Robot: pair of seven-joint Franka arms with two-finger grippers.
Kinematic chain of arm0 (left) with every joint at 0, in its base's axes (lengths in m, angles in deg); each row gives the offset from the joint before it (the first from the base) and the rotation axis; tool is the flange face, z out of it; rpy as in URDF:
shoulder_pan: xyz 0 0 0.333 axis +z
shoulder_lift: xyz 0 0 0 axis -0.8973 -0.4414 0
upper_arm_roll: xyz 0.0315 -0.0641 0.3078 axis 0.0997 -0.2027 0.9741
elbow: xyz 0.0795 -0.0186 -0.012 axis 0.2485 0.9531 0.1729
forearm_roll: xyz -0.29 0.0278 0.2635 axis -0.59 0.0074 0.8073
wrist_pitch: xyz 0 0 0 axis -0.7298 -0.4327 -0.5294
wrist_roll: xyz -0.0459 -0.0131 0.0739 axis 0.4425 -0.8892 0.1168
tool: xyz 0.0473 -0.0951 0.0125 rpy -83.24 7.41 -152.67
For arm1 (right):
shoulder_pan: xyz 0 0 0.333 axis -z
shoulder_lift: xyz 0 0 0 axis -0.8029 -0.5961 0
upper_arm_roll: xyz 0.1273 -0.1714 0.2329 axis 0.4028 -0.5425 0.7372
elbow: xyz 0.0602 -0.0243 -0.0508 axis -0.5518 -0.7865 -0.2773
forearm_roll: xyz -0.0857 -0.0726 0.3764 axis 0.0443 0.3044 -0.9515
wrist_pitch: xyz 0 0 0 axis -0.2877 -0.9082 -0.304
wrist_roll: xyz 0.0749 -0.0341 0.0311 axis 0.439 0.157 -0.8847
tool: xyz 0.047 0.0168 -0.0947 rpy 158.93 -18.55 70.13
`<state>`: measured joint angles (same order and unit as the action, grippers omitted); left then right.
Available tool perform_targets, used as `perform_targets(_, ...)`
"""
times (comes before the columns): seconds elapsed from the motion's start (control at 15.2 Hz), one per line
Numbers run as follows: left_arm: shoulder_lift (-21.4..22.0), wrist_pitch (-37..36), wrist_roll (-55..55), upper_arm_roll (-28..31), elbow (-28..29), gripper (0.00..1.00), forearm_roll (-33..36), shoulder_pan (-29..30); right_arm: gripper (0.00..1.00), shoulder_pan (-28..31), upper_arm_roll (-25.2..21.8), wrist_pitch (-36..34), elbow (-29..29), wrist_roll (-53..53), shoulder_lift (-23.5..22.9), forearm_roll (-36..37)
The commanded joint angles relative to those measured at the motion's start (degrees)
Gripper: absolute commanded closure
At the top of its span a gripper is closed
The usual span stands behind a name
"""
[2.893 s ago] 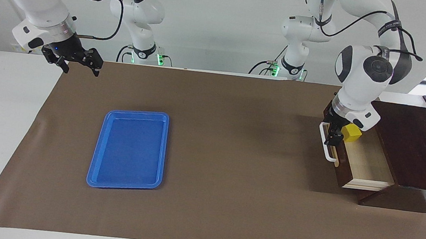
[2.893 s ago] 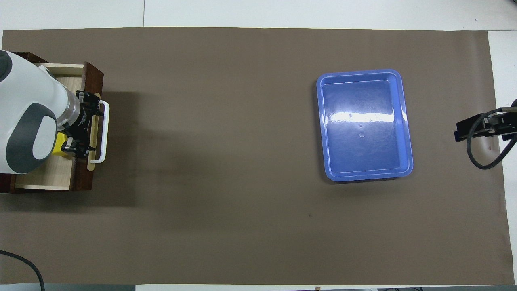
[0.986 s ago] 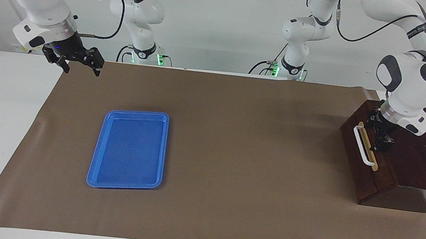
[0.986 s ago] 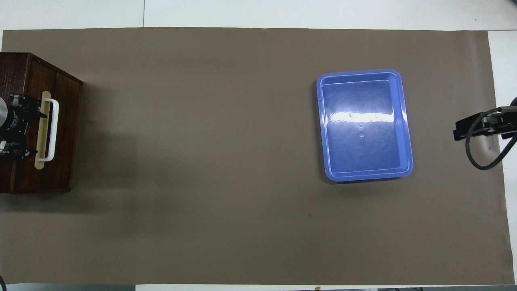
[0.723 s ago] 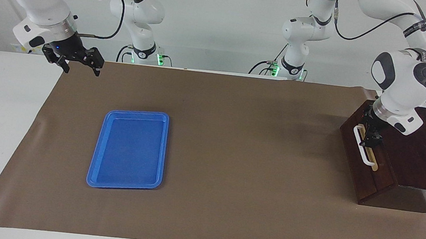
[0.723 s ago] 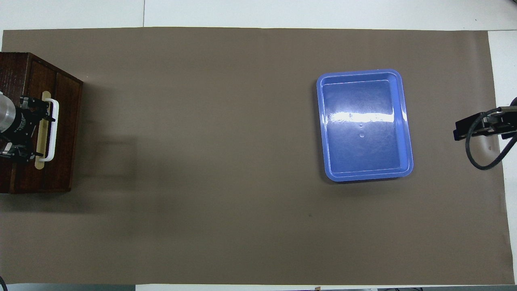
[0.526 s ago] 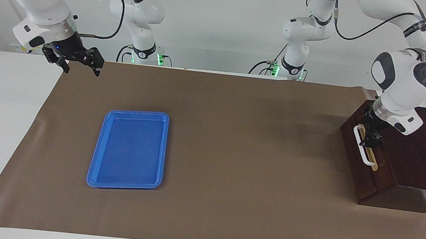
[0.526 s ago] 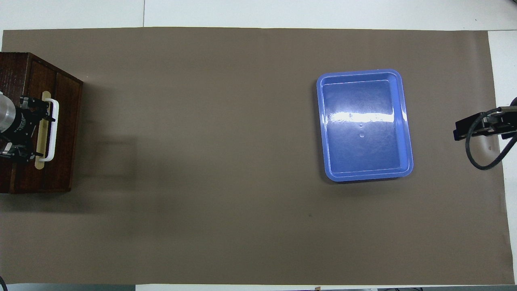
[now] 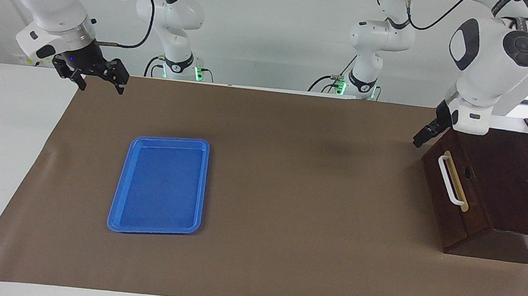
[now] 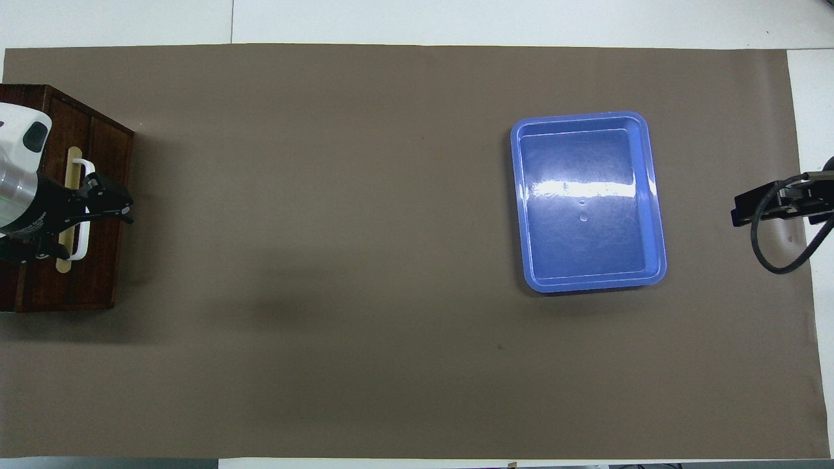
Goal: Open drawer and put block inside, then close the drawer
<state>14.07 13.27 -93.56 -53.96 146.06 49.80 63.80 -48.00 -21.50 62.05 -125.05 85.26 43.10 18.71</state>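
With the drawer (image 9: 451, 185) sitting shut in its box at the left arm's end, block unseen, the left gripper (image 9: 429, 127), empty with jaws apart, is hovering above the handle (image 9: 449, 180), while the right gripper (image 9: 90, 72) is waiting open.

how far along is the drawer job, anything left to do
It looks finished. The drawer sits shut, flush in its wooden box, and no block is in view. The left gripper hangs in the air by the box's edge, holding nothing. The right gripper waits over the table's edge.
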Motion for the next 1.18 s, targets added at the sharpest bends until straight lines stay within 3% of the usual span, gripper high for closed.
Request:
perform_targets(0.0,-0.1,-1.9,12.3,0.0,-0.7,0.00,-0.5,-0.1,0.00,0.5,0.5,0.6,-0.2,0.4,0.1,-0.5)
perform_targets(0.39,-2.9,-2.2,22.1,-1.5,-5.8,0.00,-0.7,0.5,0.00,0.5,0.5,2.9,-0.7,0.6,0.2,-0.4)
perform_targets(1.12,-1.3,-4.6,23.5,-3.0,-5.1,0.00,-1.5,2.2,0.00,0.6,0.5,2.8,-0.7,0.6,0.2,-0.4)
